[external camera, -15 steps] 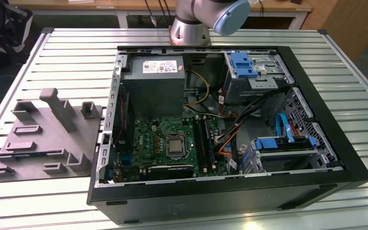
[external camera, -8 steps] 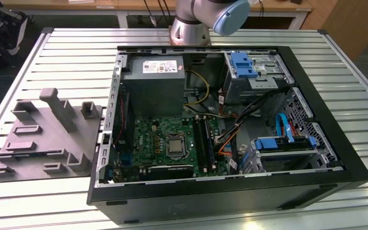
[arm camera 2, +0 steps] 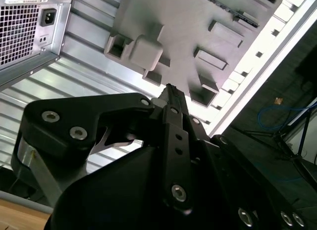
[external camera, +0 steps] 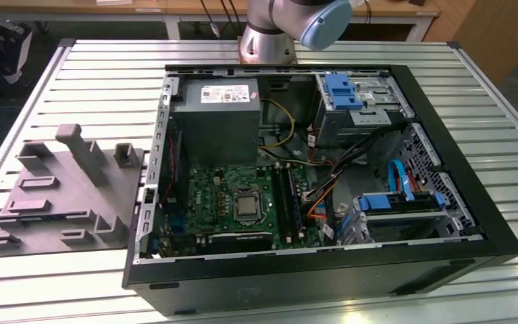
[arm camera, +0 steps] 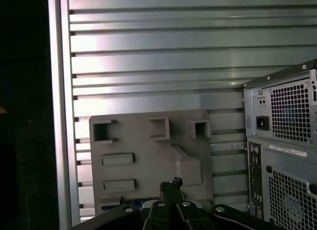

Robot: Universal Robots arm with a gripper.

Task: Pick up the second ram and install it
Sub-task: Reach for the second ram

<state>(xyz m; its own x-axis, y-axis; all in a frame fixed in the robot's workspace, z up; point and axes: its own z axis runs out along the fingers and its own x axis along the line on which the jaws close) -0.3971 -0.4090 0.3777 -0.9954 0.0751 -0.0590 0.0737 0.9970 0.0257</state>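
Observation:
The second ram (external camera: 50, 216) stands on its long edge in a groove of the grey holder tray (external camera: 69, 182), on the table at the exterior view's left of the open computer case (external camera: 313, 175). In the first wrist view it is a thin blue strip (arm camera: 130, 204) at the tray's edge, partly hidden behind the gripper body. My gripper (arm camera: 171, 183) hangs well above the tray (arm camera: 148, 161) with its black fingers together and nothing between them. The second wrist view has the same gripper (arm camera 2: 169, 91) over the tray (arm camera 2: 198, 27). Black memory slots (external camera: 288, 196) run beside the processor socket on the green motherboard.
A grey power-supply box (external camera: 215, 121) fills the case's far corner. Blue drive brackets (external camera: 342, 91) and loose cables (external camera: 331, 182) sit on the exterior view's right side of the case. The slatted metal table (external camera: 105, 88) ends just beyond the tray. The arm's base (external camera: 268, 40) stands behind the case.

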